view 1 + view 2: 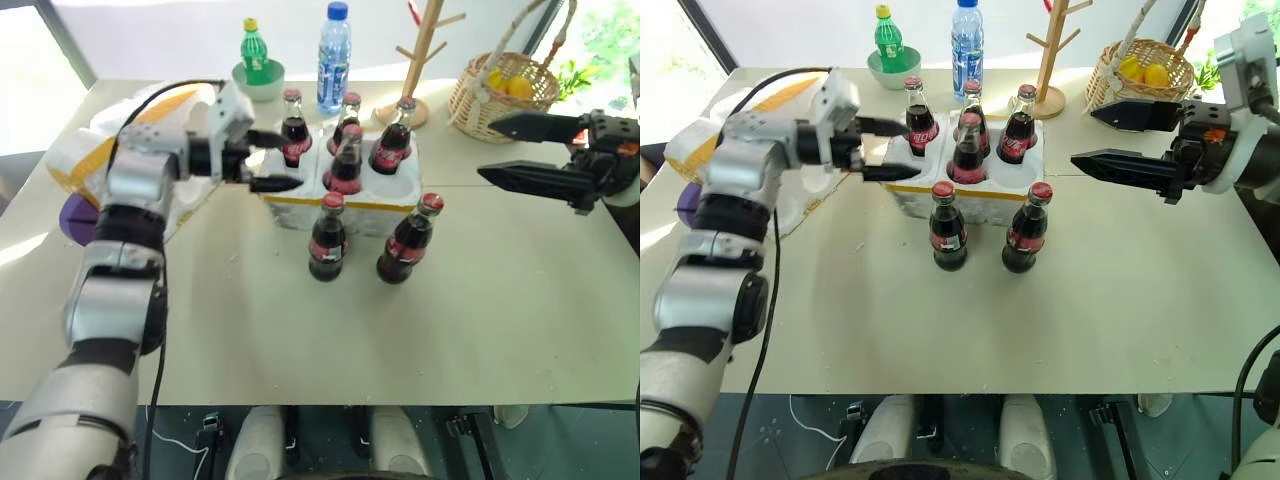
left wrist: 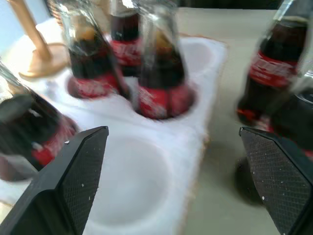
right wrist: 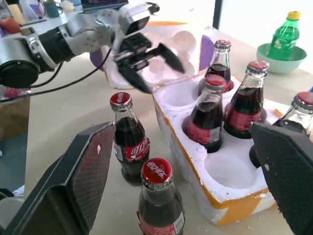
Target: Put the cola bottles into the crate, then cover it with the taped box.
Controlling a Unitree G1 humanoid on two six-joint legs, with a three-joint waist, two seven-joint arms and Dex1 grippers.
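1. Loading step: our left gripper [image 1: 268, 158] spread, empty, beside the crate [image 1: 400, 185].
2. Four cola bottles [image 1: 346, 165] sit in wells; two bottles [image 1: 327, 238] stand on the table in front.
3. Right gripper [image 1: 515, 148] spread, empty; next we grab a table bottle.

Four cola bottles [image 1: 347, 160] upright in white crate [image 1: 392, 205], two [image 1: 327, 238] on table in front

Strong daylight pours in from the windows behind the tabletop [image 1: 500, 330], washing out my far edge. The cola bottles [image 2: 161, 73] smear with motion blur in my left wrist view; short soft shadows fall beneath them.
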